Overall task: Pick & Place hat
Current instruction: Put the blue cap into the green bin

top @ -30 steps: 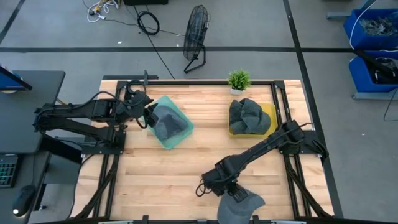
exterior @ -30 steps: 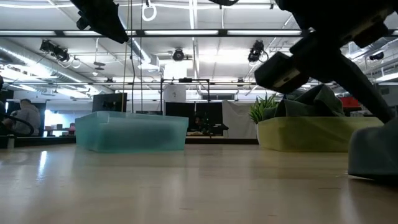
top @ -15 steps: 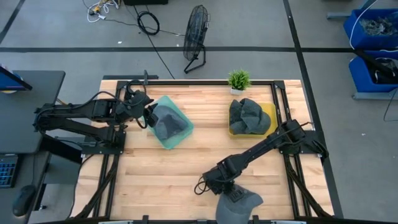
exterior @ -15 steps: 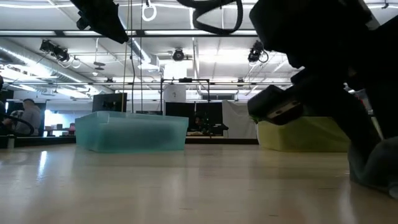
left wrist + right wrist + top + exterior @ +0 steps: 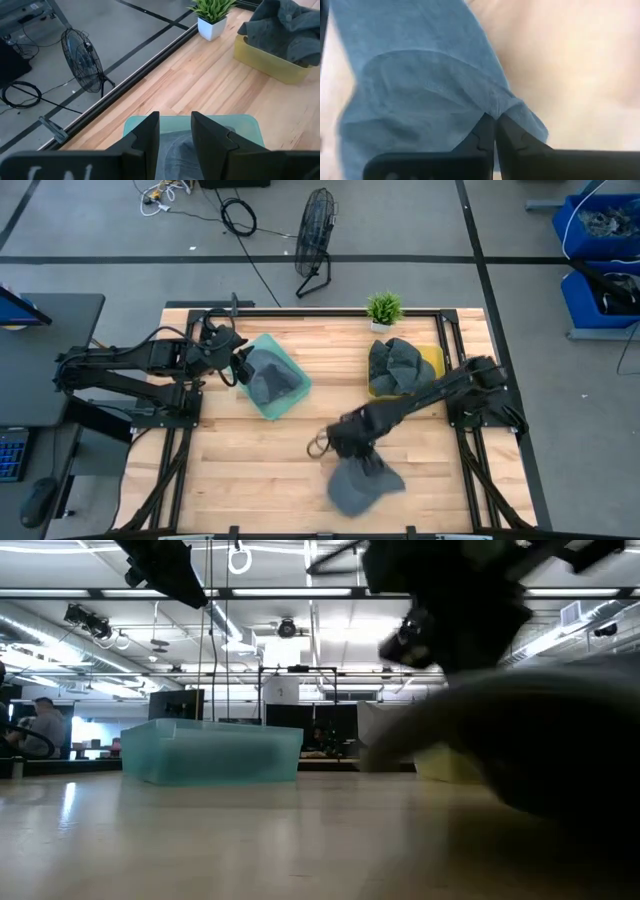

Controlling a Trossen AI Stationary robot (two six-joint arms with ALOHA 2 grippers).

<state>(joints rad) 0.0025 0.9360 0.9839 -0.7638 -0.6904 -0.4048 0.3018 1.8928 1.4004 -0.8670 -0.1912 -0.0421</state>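
A grey-blue hat (image 5: 360,488) hangs at the table's near middle under my right gripper (image 5: 352,455), which is shut on it. In the low view the hat is a big blurred shape (image 5: 540,740). At the far left, my left gripper (image 5: 240,370) stands open over a teal bin (image 5: 285,408), touching nothing. A grey hat (image 5: 268,378) lies in that bin. A yellow bin (image 5: 432,365) at the far right holds more grey hats (image 5: 395,365). My right gripper pinches a raised fold at the hat's edge (image 5: 492,107) between its two fingertips, coming from above. The hat (image 5: 420,90) spreads and hangs below the fingers. Whether its lower part touches the table, I cannot tell.
A small potted plant (image 5: 383,308) stands at the far edge beside the yellow bin. A fan (image 5: 317,230) and cables lie on the floor beyond the table. Bare wood lies between the two bins and along the near left.
My right gripper has shut on the hat and moved toward the table's far side. The hat has come along from the near edge toward the middle and now hangs bunched under the fingers.
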